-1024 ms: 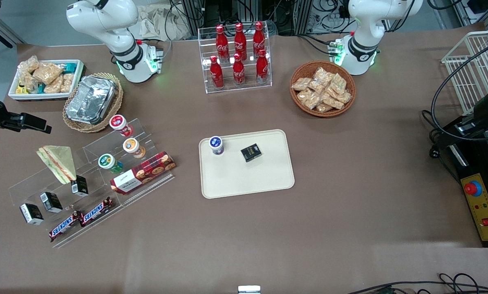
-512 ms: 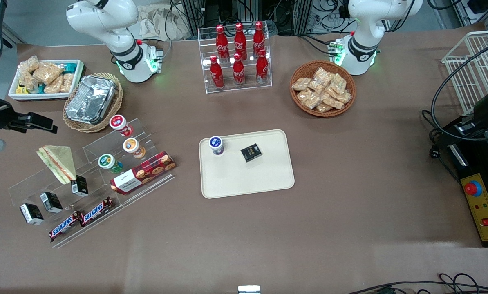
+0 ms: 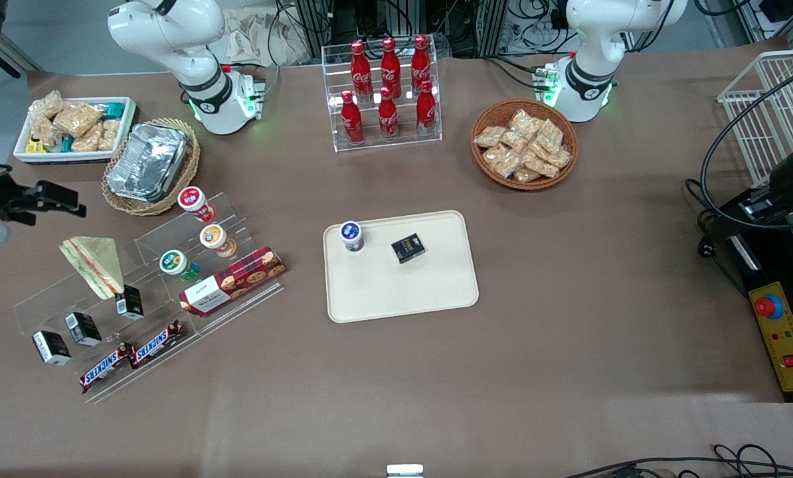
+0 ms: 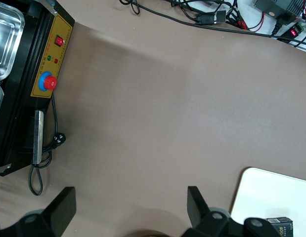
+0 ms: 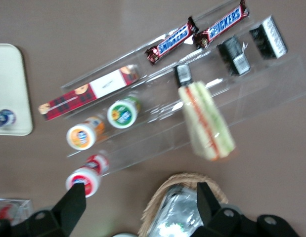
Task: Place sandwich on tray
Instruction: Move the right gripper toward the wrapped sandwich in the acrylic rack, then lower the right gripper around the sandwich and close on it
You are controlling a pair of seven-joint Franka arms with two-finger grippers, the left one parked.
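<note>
**readable print on the bench**

"snickers" stands in white-edged blue letters on two brown bars [image 3: 132, 356] lying end to end at the near edge of the clear stepped display rack [image 3: 71, 302]; the wrist view shows the same word on both bars [image 5: 197, 32]. the six red bottles [image 3: 388, 89] in the clear rack carry the white coca-cola script, too small to spell out letter by letter. the red tartan box [image 3: 232, 280] has a white label with dark lettering that cannot be read. the small black box [image 3: 408, 247] on the tray [image 3: 436, 292] bears gold print, illegible. the cup lids show coloured marks only.

the hand [image 3: 61, 199] carries no readable marking.
</note>
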